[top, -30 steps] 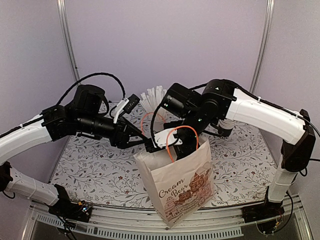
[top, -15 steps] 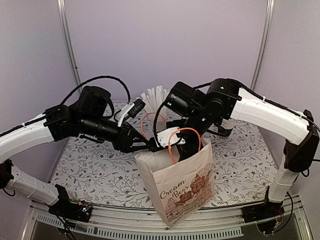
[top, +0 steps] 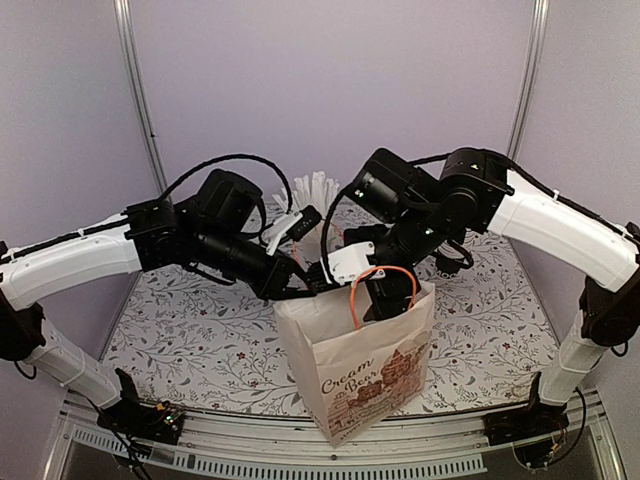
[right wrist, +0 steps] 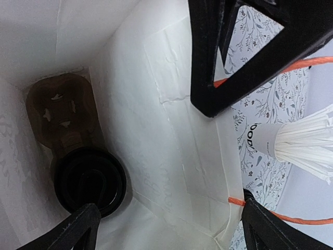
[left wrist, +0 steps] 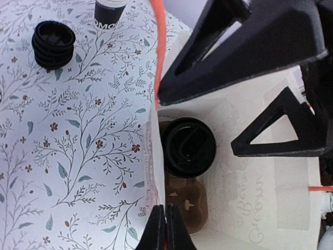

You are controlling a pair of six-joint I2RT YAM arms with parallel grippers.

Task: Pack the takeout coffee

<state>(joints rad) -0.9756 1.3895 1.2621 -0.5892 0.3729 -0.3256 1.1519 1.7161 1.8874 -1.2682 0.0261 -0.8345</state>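
Observation:
The takeout coffee (left wrist: 189, 147), a black cup with a round black lid, stands inside the white paper bag (top: 365, 360). It sits in a brown cardboard carrier (left wrist: 186, 200) at the bag's bottom. The right wrist view also looks down on the coffee (right wrist: 91, 182) and the carrier (right wrist: 60, 114). My left gripper (left wrist: 166, 229) is shut on the bag's left rim, where an orange handle (left wrist: 158, 62) joins. Over the bag's mouth my right gripper (right wrist: 174, 229) stands wide open and holds nothing. In the top view the left gripper (top: 318, 283) and the right gripper (top: 380, 295) meet at the bag's top.
A stack of black cups (left wrist: 52, 44) and a white cup of straws (left wrist: 110, 13) stand on the floral table (top: 200, 340) behind the bag. The straws (top: 315, 190) fan out between the two arms. The bag stands near the table's front edge.
My left gripper has closed on the bag's rim. Both arms have moved right, the left gripper a little down and the right one a little up, and the bag's top has shifted right with them.

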